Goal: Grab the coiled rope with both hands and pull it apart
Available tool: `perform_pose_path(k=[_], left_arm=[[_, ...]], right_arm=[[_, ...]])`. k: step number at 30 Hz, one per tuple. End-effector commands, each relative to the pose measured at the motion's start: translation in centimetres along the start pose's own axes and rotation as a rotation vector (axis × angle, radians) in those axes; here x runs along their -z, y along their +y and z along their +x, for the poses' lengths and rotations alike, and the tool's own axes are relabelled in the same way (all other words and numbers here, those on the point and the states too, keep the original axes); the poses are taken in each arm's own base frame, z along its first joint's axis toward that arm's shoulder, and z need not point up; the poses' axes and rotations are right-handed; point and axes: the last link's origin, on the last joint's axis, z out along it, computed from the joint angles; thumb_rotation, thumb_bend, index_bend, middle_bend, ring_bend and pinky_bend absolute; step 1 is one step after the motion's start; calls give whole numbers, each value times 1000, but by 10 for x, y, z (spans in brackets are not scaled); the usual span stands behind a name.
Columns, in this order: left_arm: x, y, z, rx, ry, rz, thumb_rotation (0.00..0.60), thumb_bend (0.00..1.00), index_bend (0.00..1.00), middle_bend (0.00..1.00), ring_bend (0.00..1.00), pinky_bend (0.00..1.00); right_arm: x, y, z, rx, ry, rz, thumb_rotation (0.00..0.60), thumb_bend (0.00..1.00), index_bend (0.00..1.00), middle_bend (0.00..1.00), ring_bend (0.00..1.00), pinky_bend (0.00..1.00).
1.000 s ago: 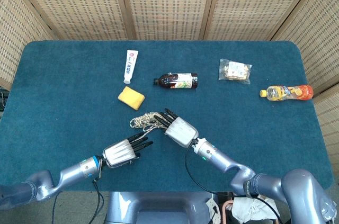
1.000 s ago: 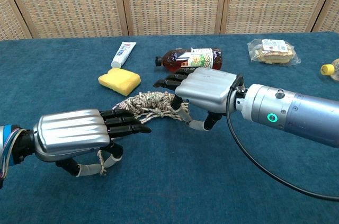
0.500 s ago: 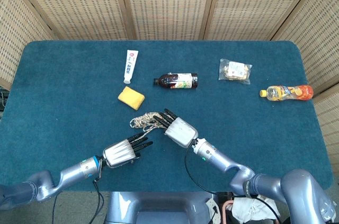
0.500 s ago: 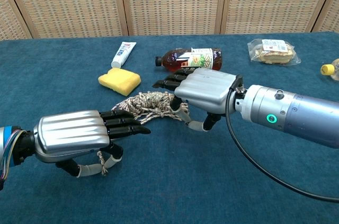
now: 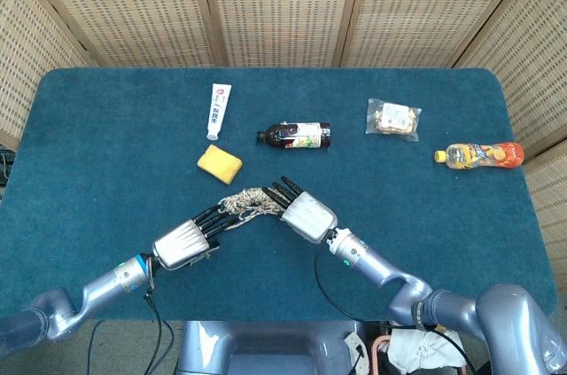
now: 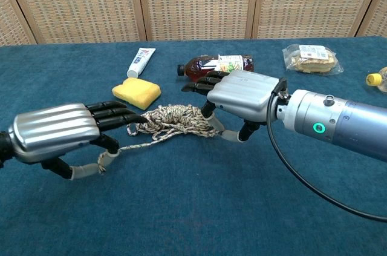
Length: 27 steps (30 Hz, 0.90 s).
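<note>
The coiled rope [image 5: 244, 201] [image 6: 173, 119], a beige braided bundle, lies on the blue table between my two hands. My left hand [image 5: 183, 242] [image 6: 55, 132] is at the coil's left, fingers stretched toward it. It pinches a loose strand [image 6: 124, 146] that runs from the coil to its thumb. My right hand [image 5: 306, 213] [image 6: 243, 95] is at the coil's right end. Its fingers reach over the bundle and its thumb lies against the rope's right end underneath.
Behind the rope lie a yellow sponge [image 5: 219, 163] [image 6: 136, 92], a toothpaste tube [image 5: 218, 110] and a brown bottle [image 5: 295, 135] on its side. Far right are a snack bag [image 5: 393, 118] and an orange drink bottle [image 5: 484, 155]. Wicker screens stand behind the table.
My left hand has drawn back to the left with a strand of rope pulled out of the coil. My right hand and the coil have shifted slightly right.
</note>
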Motion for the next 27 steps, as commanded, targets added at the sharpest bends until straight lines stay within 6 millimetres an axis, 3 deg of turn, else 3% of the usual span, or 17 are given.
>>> perform_pose_path(k=[1,10,18,27], left_arm=[[23,-27,1,24,23,105,600,489,737,0,0,0],[75,-90,8,24,70,328,600,503,744,0,0,0],[89,-121,7,46,67,440,600,503,744,0,0,0],[111,-156,8,51,56,585,600,503,744,0,0,0]], right_arm=[[2,4,1,0,3,-11,600,755,687,0,0,0],[10,22,6,47,-4,-46,600,755,687,0,0,0],[18,38,9,84,-17,-82,600,755,687,0,0,0],[39,74,8,114,-44,-161,600,755,687,0,0,0]])
